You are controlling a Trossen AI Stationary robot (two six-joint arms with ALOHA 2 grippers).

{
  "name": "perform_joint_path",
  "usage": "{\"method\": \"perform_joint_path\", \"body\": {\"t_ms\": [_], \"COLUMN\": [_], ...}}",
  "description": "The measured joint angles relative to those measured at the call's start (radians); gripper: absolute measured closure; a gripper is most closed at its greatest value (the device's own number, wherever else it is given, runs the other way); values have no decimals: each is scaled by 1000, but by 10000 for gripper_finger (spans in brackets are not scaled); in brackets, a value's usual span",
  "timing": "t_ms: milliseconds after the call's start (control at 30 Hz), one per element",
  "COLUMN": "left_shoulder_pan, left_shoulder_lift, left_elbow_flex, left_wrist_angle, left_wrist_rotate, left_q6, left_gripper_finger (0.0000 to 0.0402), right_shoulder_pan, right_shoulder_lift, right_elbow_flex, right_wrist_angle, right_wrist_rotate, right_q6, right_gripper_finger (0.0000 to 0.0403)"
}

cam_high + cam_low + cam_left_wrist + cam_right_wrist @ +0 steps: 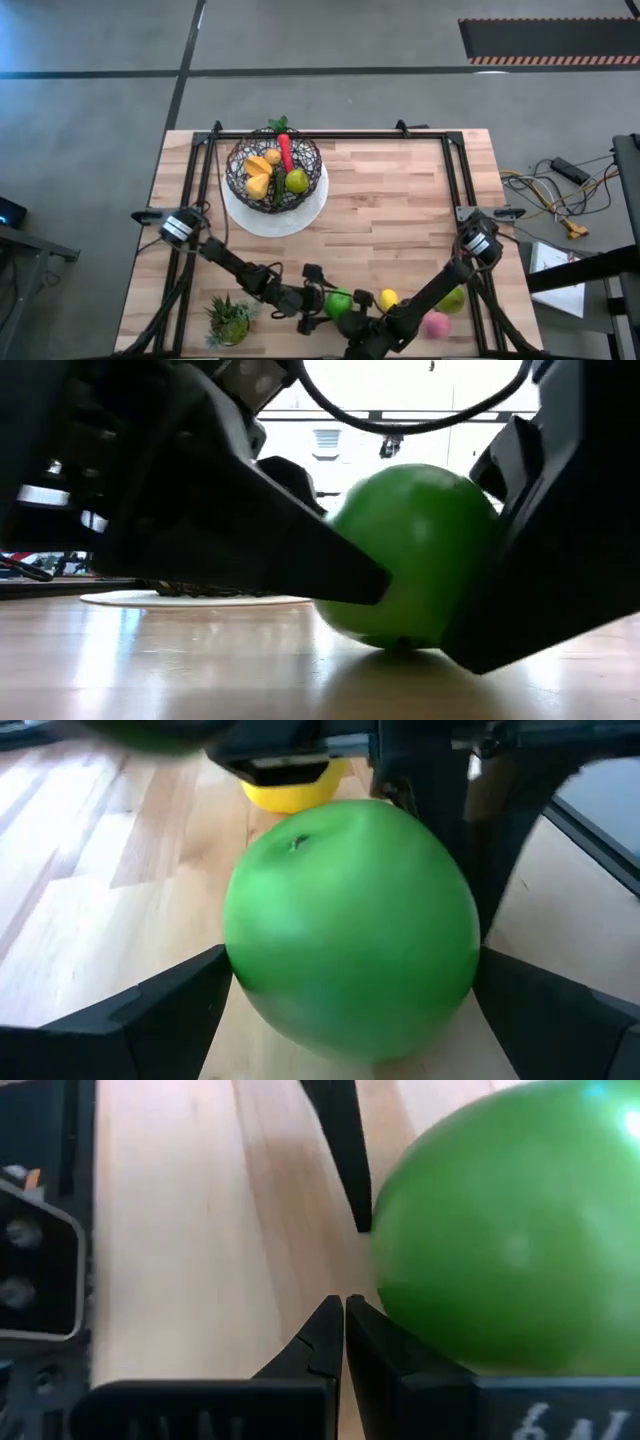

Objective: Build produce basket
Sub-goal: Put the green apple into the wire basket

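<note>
A green apple (340,302) rests on its underside on the wooden table, near the front edge. My left gripper (350,1010) reaches in from the table's left and is open. One finger (170,1020) stands on each side of the apple (350,920). My right gripper (343,1305) comes in from the right and is shut. Its tips are low beside the apple (500,1240). The dark wire basket (275,170) sits on a white plate (300,215) at the far side. It holds orange and yellow pieces, a red one and a green one. My left gripper has its two fingers level on the near and far sides of the apple, and the near finger (330,575) crosses in front of it. I cannot tell whether either finger touches it. My right gripper slants down from the right, with the outer side of one shut finger (400,1370) next to the apple's lower flank (420,1320). Touching or just apart, I cannot tell.
A yellow lemon (388,298), a light green piece (452,298) and a pink piece (435,323) lie right of the apple, under and around my right arm. A small spiky potted plant (230,318) stands at the front left. Black rails (455,170) frame the table.
</note>
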State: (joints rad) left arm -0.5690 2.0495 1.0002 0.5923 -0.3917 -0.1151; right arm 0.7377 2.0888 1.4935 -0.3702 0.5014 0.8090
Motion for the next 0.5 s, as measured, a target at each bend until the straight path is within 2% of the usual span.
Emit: {"method": "perform_joint_path", "body": {"t_ms": [100,200,300,367,500], "left_shoulder_pan": [-2,-1,0,-2,-2], "left_shoulder_lift": [-14,-34,-43,-48,-49], "left_elbow_flex": [-16,-43,-66,-72,-69], "left_wrist_angle": [-3,1,3,0,2], "left_wrist_rotate": [-1,-10,-27,-28,-27], "left_q6": [-3,-12,-38,-48,-62], "left_gripper_finger": [17,17,17,17,17], "right_shoulder_pan": [19,41,65,74,74], "right_shoulder_lift": [-11,-27,-36,-45,-59], "right_elbow_flex": [7,14,18,23,25], "right_wrist_angle": [1,1,-70,-166,-328], "right_wrist_rotate": [-17,-82,-95,-43,125], "right_q6": [-9,15,104,216,416], "right_gripper_finger": [394,394,394,394,394]}}
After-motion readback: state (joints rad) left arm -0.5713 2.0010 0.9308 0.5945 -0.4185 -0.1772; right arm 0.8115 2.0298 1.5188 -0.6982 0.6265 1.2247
